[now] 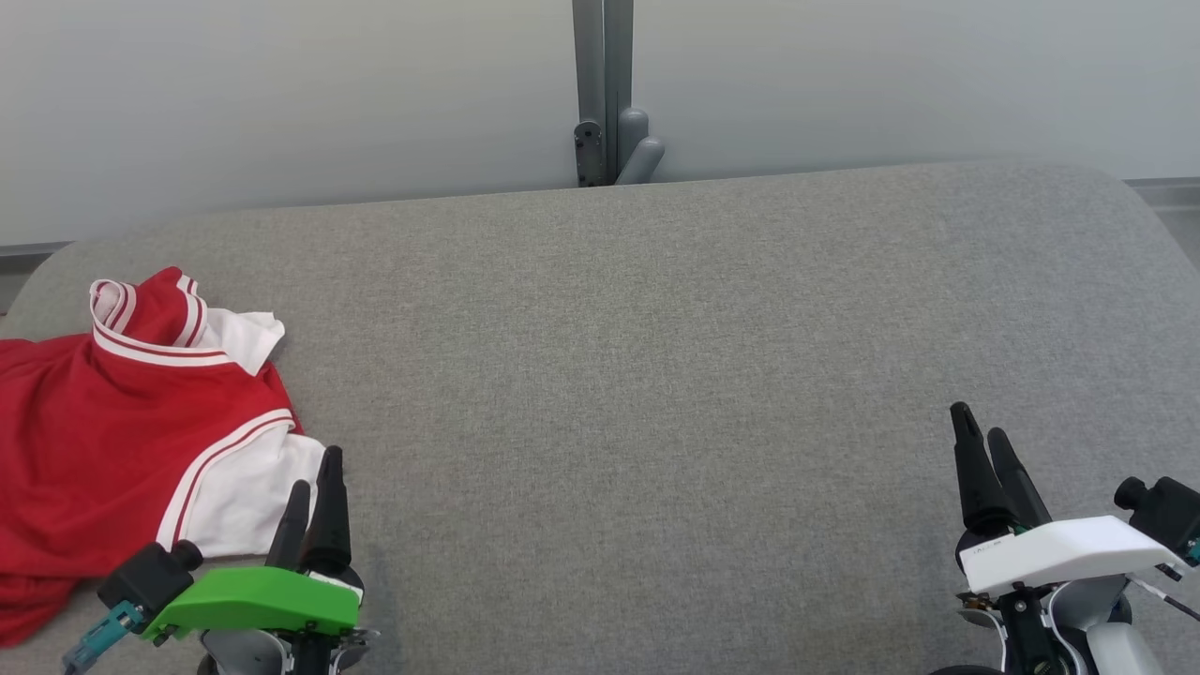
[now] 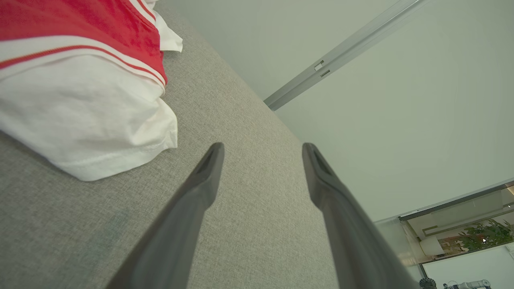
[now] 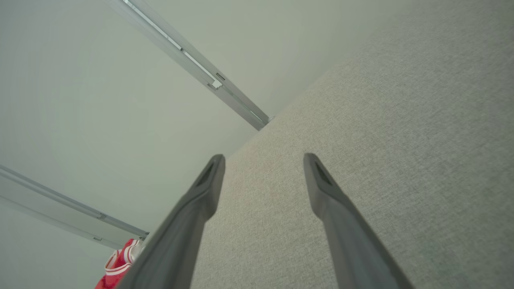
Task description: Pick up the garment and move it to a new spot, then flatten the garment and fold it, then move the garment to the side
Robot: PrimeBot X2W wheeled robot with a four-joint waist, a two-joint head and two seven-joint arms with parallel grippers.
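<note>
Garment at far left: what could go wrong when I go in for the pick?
1. The open left pincer sits beside the white sleeve; a pinch there may lift only that layer of the crumpled garment and drag the rest.
2. The garment runs off the head view's left edge, so a hidden part might snag or slip.

The jersey (image 1: 103, 422) is red with white sleeves and red-and-white striped trim. The surface (image 1: 656, 375) is flecked grey. The left pincer (image 1: 316, 471) has a green cover (image 1: 253, 600), the right pincer (image 1: 976, 421) a white cover (image 1: 1069, 548).
</note>
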